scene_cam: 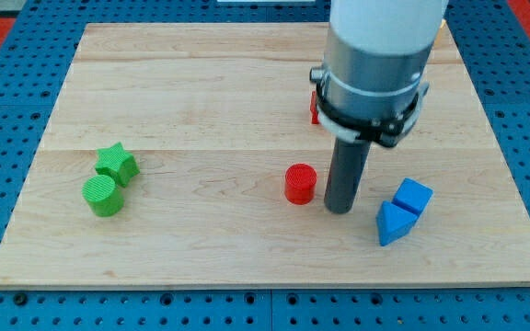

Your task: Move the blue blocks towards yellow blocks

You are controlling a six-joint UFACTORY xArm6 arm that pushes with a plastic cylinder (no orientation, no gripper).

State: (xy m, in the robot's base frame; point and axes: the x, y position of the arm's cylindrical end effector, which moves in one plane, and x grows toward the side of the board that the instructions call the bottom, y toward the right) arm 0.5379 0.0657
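A blue cube (413,196) and a blue triangular block (392,223) touch each other at the view's lower right of the wooden board (201,101). My tip (339,210) rests on the board just left of them, with a small gap, and right of a red cylinder (300,183). No yellow block shows clearly; a pale orange-yellow edge (441,35) peeks out behind the arm at the view's top right.
A green star (117,163) and a green cylinder (104,195) touch at the view's left. A red block (315,107) is mostly hidden behind the arm. The board lies on a blue pegboard (7,92).
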